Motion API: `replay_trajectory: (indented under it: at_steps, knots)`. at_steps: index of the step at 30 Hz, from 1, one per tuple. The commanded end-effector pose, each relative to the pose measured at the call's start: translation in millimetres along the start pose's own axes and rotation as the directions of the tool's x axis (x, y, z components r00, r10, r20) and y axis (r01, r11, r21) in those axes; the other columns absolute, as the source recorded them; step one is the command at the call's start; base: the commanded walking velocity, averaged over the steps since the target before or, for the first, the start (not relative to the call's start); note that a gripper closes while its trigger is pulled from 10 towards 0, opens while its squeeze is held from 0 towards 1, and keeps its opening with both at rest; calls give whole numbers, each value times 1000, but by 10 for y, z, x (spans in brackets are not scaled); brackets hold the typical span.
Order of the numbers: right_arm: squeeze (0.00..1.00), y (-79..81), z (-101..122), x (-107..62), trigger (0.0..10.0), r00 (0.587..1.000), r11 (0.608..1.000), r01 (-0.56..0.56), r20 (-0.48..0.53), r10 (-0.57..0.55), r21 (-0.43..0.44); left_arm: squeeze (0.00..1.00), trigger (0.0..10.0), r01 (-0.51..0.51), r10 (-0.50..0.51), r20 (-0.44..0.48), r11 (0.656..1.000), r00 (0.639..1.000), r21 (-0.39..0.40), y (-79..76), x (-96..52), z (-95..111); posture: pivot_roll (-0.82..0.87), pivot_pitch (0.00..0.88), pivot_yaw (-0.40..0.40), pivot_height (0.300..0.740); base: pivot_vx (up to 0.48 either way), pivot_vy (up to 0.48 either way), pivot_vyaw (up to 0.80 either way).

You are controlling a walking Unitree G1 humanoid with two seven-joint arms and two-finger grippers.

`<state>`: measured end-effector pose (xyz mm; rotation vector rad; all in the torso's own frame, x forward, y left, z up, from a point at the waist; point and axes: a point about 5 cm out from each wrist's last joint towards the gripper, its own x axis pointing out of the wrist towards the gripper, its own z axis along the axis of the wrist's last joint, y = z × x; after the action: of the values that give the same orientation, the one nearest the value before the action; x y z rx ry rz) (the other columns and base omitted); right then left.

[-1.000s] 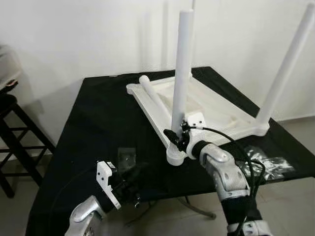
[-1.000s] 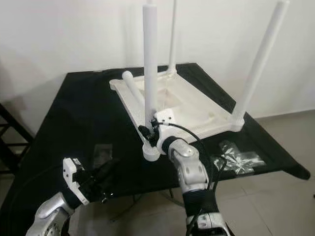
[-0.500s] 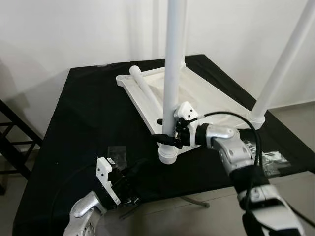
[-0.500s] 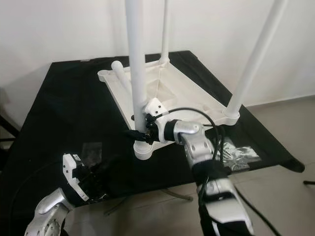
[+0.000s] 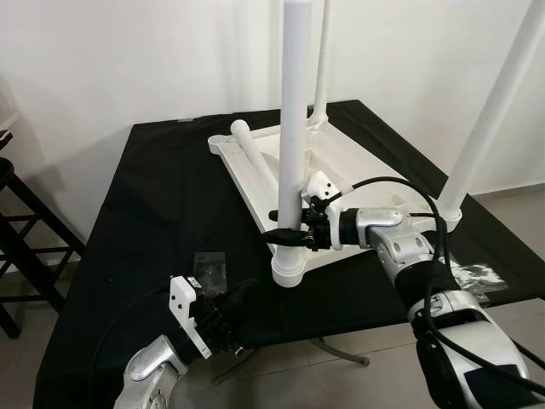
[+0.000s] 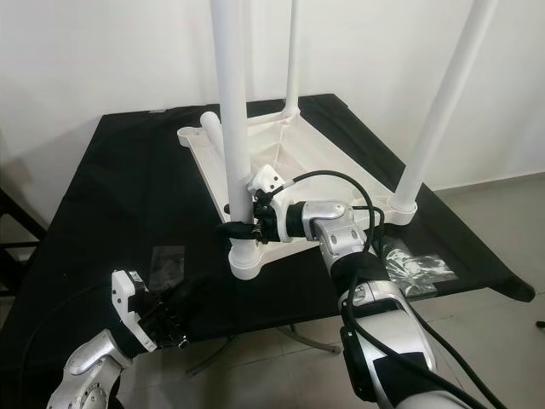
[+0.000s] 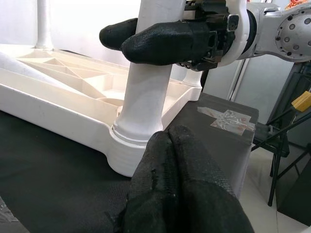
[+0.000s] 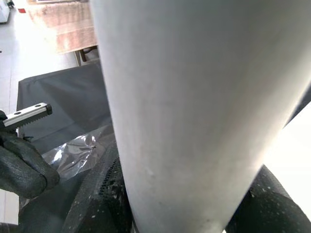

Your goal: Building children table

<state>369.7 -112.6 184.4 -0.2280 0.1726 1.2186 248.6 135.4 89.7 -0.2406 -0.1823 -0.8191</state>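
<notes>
Gripping the near white leg low on its shaft, the right gripper has its black fingers closed around it, just above the corner socket. That leg stands upright at centre frame on the upturned white children's table, which lies on the black-draped work table. A loose leg lies across the underside. At lower left, the left gripper hovers with fingers pressed together, empty, near a clear plastic bag.
</notes>
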Motion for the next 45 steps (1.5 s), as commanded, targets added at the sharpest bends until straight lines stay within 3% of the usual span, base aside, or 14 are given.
replay_trajectory:
  at_steps: [1,6,8,11,19,20,21,22,26,29,30,34,35,45]
  knots:
    - [0,40,-61,22,0,1000,1000,-7,-4,7,0,0,10000,-3,3,-12,1000,1000,-4,-1,-32,-18,21,0,14,740,0,0,0]
    - [0,42,-302,-28,0,981,982,187,-58,-186,22,0,10000,-7,7,-7,1000,1000,-3,-2,-43,-11,5,0,3,740,0,0,0]
    - [0,25,-528,29,0,841,844,532,-147,-520,63,0,10000,-9,9,-4,1000,1000,-2,-2,-55,1,4,0,0,740,0,0,0]
    - [0,488,-870,190,0,729,676,684,-244,-640,274,0,10000,-10,10,-2,1000,1000,-3,4,-54,12,2,0,11,740,0,0,0]
    - [0,543,-850,344,0,747,716,664,-239,-620,218,0,10000,-3,3,-11,1000,1000,-5,20,-42,-3,-2,0,12,740,0,0,0]
    - [0,478,-783,356,3412,737,706,675,-236,-633,214,0,10000,-9,9,-8,1000,1000,-4,23,-41,-1,-2,0,12,740,0,0,0]
    - [0,478,-783,356,3412,737,706,675,-236,-633,214,0,10000,-9,9,-8,1000,1000,-4,23,-41,-1,-2,0,12,740,0,0,0]
    - [0,409,-712,355,10000,723,689,691,-226,-652,220,0,10000,-12,12,-5,1000,1000,-1,26,-39,1,-1,0,14,740,0,0,0]
    - [0,382,-582,332,10000,679,634,733,-225,-699,244,0,10000,-17,17,-3,1000,1000,1,29,-39,6,5,0,14,740,0,0,0]
    - [176,256,-384,288,10000,715,672,692,-123,-689,264,0,10000,-11,11,-5,1000,1000,-6,24,-34,1,3,0,19,740,0,0,0]
    - [1000,227,-297,292,10000,765,731,634,-68,-640,252,0,10000,-9,9,-6,1000,1000,-7,21,-31,0,15,0,18,740,0,0,0]
    - [1000,198,12,246,10000,941,945,301,120,-315,127,0,10000,-9,9,-5,1000,1000,-6,10,-19,-6,22,0,12,740,0,0,0]
    - [0,195,49,214,10000,963,970,231,128,-239,72,0,10000,-9,9,-5,1000,1000,-6,8,-16,-8,24,0,9,740,0,0,0]
    - [0,42,86,27,10000,999,995,-39,-32,36,-93,0,10000,-8,8,-7,1000,1000,-1,-9,-10,-22,42,0,-3,740,0,0,0]
